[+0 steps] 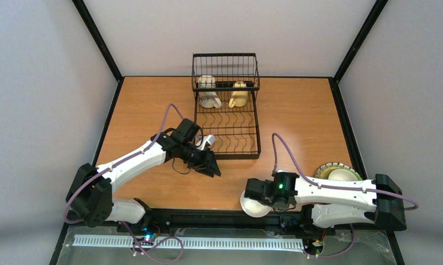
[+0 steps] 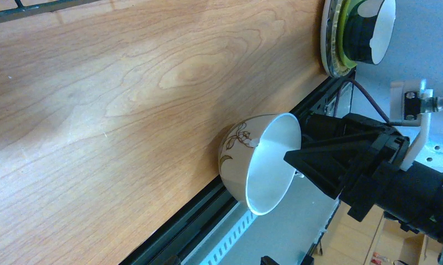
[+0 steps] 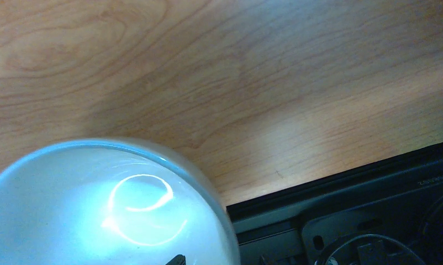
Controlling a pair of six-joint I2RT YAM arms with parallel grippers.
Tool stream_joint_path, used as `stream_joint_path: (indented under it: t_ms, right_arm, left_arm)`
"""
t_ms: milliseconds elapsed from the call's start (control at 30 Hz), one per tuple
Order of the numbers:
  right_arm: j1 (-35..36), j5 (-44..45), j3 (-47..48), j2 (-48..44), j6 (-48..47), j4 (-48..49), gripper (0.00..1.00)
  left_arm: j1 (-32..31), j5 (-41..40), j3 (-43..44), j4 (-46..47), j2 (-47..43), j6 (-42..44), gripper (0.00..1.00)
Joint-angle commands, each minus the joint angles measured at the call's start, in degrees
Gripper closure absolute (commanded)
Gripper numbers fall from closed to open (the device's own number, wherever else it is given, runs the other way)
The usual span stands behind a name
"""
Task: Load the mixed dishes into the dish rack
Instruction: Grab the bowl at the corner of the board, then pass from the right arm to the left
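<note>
We're seeing the right gripper (image 1: 257,200) hanging straight over the motif bowl (image 2: 236,165), jaws spread wide, one finger dipping inside the rim, nothing clamped. The bowl is sitting upright at the table's (image 1: 153,110) near edge, with the rack (image 1: 226,124) far-left of it. The left gripper (image 1: 207,164) is hovering empty by the rack's near corner; we can't tell its gap. The right arm is nearer.

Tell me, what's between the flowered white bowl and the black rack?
Only bare wooden tabletop, seen in the top view; the bowl and rack stand apart.
</note>
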Motion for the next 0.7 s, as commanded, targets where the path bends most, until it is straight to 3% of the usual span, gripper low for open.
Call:
stream_joint_path:
  t_ms: [0,167,300,500,633,667]
  right_arm:
    - [1.25,-1.58,-3.72,-1.84,3.55,3.10,0.24]
    - [1.42,-1.05,-8.53,-2.64,4.73,9.31,0.26]
    - [1.47,0.41,-10.58,-2.04,5.07,13.99,0.38]
    - [1.47,2.66,-11.66,-0.77,5.74,16.57,0.67]
    - [1.44,4.22,-12.37,-1.90,6.93,17.10,0.96]
    - [1.42,4.51,-12.33,-2.20,7.08,16.95,0.98]
  left_arm:
    - [-0.78,0.27,1.42,-1.30,0.87,1.07,0.19]
    - [-0.74,-0.40,1.08,-1.25,1.06,0.95,0.19]
    - [-0.74,-1.17,0.54,-0.85,1.39,0.52,0.19]
    - [-0.76,-1.18,-0.05,0.96,1.84,-1.05,0.18]
    - [-0.75,-1.31,-0.39,1.65,2.11,-1.94,0.18]
    - [-0.81,-1.31,-0.52,1.88,2.13,-2.13,0.18]
